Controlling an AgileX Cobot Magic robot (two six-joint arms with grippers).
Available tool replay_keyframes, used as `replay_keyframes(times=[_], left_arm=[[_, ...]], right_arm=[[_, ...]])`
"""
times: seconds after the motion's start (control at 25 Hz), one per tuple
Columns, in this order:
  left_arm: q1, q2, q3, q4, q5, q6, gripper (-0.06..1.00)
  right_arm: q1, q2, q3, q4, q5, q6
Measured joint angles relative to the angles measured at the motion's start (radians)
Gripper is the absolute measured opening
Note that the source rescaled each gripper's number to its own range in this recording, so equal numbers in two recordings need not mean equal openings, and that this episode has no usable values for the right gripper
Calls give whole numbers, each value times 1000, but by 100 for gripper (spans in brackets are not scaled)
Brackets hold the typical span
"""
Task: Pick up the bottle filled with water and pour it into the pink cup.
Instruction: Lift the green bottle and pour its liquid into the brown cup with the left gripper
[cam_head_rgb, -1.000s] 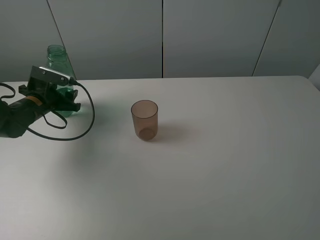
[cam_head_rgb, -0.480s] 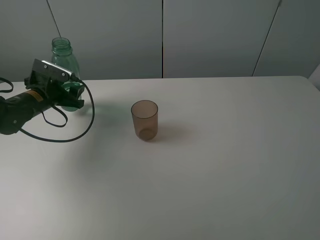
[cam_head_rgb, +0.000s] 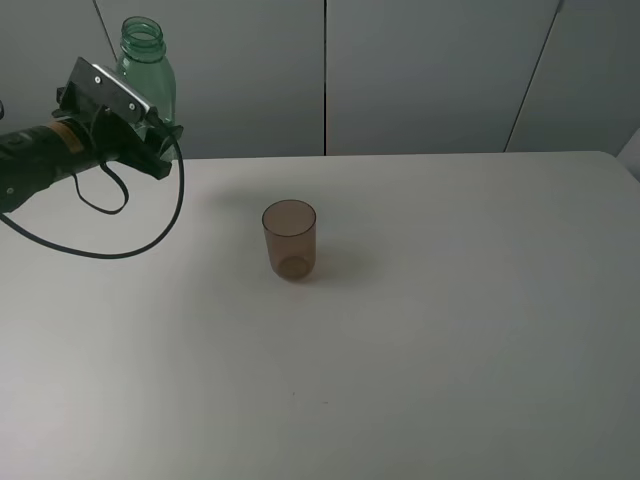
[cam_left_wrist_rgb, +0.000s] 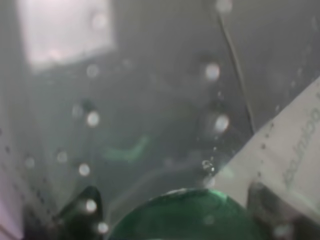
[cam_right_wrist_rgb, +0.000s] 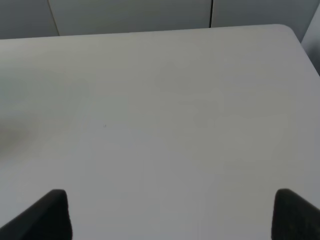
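Observation:
The green bottle is held upright off the table at the far left, its open neck at the top. My left gripper is shut around its lower body. In the left wrist view the bottle fills the lower part of the picture as a blurred green shape between the dark fingers. The pink cup stands upright on the white table, to the right of the bottle and lower. My right gripper is open over bare table, its fingertips wide apart; it is out of the exterior view.
A black cable loops from the left arm down over the table's left side. Grey wall panels stand behind the table's far edge. The table's far right corner shows in the right wrist view.
My left gripper has lifted the bottle off the table, up and slightly right. The cup has not moved.

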Motion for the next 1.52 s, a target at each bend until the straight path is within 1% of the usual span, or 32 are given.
replay_keyframes(times=[0.2, 0.36, 0.56, 0.64, 0.84, 1.04, 1.32, 1.52], left_arm=[[0, 0, -82, 166, 2, -10, 45], [0, 0, -131, 304, 2, -44, 45], [0, 0, -158, 417, 0, -55, 45], [0, 0, -159, 434, -16, -57, 45], [0, 2, -165, 443, -47, -59, 45], [-6, 64, -222, 456, -63, -59, 45], [-29, 170, -335, 550, -99, -75, 45], [-42, 188, -382, 627, -109, -79, 45]], right_arm=[[0, 0, 0, 0, 0, 0], [0, 0, 0, 0, 0, 0], [0, 0, 0, 0, 0, 0], [0, 0, 0, 0, 0, 0], [0, 0, 0, 0, 0, 0], [0, 0, 0, 0, 0, 0], [0, 0, 0, 0, 0, 0], [0, 0, 0, 0, 0, 0]])
